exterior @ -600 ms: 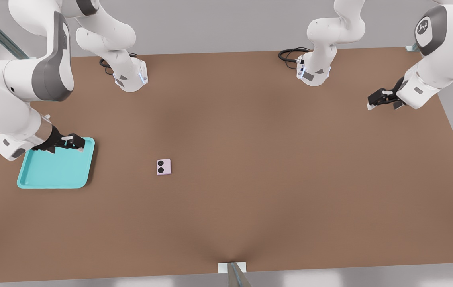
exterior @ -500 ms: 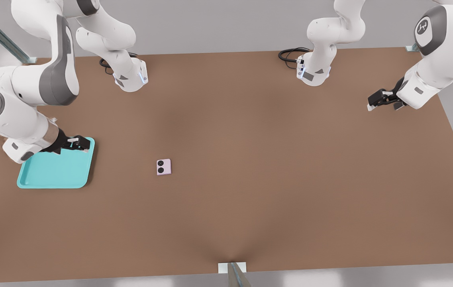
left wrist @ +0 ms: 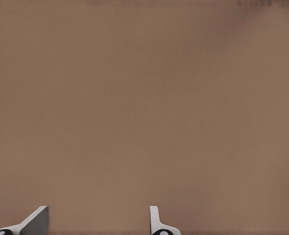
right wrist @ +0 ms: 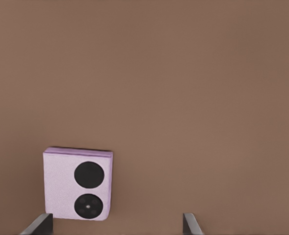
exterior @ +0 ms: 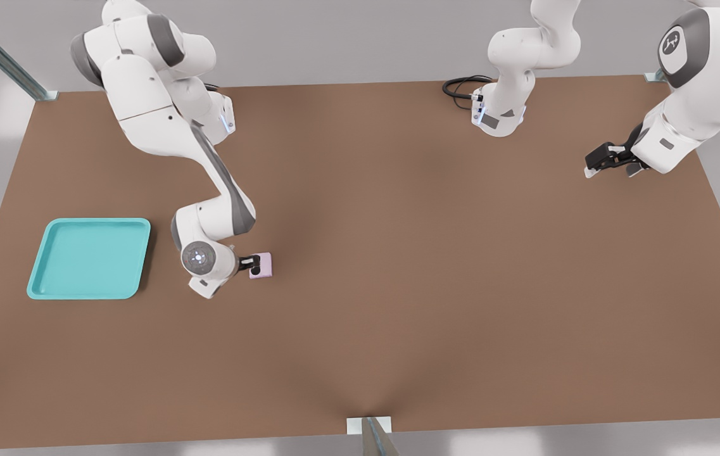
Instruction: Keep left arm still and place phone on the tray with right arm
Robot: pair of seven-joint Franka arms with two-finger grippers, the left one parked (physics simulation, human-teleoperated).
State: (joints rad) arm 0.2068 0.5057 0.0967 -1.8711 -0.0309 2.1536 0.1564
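Note:
The pale pink phone (exterior: 263, 266) lies flat on the brown table, left of centre in the front view. My gripper (exterior: 249, 261) hangs low at the phone's tray-side edge and covers part of it. The right wrist view shows the phone (right wrist: 78, 183) with its two black lenses up, close to one fingertip (right wrist: 40, 224). The gripper (right wrist: 116, 226) is open, its fingers spread wide with nothing between them. The turquoise tray (exterior: 87, 256) sits empty at the front view's left, about a tray's width from the phone.
The right arm's elbow and wrist (exterior: 208, 253) stand between tray and phone. The other arm's gripper (exterior: 606, 158) hovers at the far right. Two arm bases and black cables (exterior: 461, 85) line the back edge. A small bracket (exterior: 369, 425) marks the front edge.
The right arm swung from above the tray's back corner towards the front view's right and came down at the phone. The tray is now uncovered. The phone has not moved.

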